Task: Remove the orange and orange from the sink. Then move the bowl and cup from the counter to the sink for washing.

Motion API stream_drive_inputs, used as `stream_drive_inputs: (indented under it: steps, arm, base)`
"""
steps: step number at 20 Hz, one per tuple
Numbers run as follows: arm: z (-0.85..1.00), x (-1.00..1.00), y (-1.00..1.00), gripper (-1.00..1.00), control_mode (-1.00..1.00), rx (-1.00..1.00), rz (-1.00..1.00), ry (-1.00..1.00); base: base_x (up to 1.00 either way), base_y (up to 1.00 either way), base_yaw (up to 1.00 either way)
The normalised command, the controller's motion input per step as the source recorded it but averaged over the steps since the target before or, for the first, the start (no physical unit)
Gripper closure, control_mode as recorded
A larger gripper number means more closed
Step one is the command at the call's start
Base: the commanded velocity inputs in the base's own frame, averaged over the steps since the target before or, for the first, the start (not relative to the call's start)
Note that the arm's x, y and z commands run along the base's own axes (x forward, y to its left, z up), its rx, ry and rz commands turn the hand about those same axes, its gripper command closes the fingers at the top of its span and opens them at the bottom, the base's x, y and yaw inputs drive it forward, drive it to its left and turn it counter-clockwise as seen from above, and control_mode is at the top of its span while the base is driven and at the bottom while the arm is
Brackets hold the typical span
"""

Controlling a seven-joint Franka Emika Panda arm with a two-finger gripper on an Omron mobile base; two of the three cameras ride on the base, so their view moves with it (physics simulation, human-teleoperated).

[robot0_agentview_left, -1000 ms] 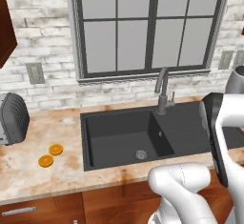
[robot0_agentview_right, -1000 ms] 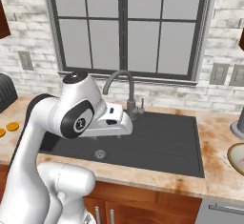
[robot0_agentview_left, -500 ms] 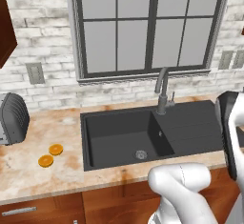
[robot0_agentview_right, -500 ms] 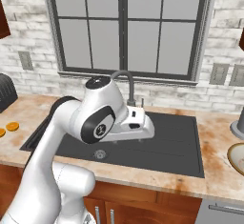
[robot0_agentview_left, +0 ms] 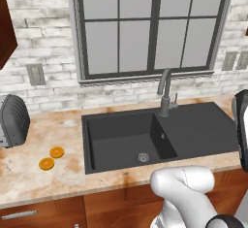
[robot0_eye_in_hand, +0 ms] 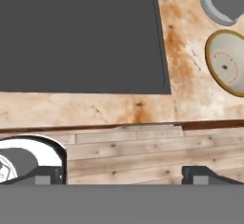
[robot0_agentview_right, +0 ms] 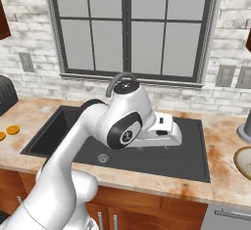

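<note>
Two oranges lie on the counter left of the black sink; both also appear at the left of the right base view. The basin holds nothing. The bowl, cream with a tan rim, sits on the counter right of the sink, and its edge shows in the right base view. My gripper is open and holds nothing, hovering over the counter's front edge beside the drainboard, left of the bowl. The cup is out of view.
A dark curved faucet stands behind the sink. A grey round object stands on the counter just beyond the bowl. A toaster is at the far left. My arm reaches across above the sink.
The arm has swung to the right across the sink toward the drainboard side. The oranges have stayed put on the counter.
</note>
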Motion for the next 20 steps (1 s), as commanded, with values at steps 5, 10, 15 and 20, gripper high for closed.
stream_drive_inputs:
  steps: [5, 10, 15, 20]
  arm:
    - [-0.13, 0.16, -0.47, -1.0, -1.0, 0.0, -0.16, 0.0]
    - [-0.2, 0.24, -0.4, -1.0, -1.0, 0.0, -0.13, 0.0]
    - [-0.25, 0.26, -0.4, -1.0, -1.0, 0.0, -0.05, 0.0]
    - [-0.2, 0.25, -0.46, -1.0, -1.0, 0.0, 0.0, 0.01]
  base:
    - [0.0, 0.0, 0.0]
    - [0.0, 0.0, 0.0]
    - [0.0, 0.0, 0.0]
    - [0.0, 0.0, 0.0]
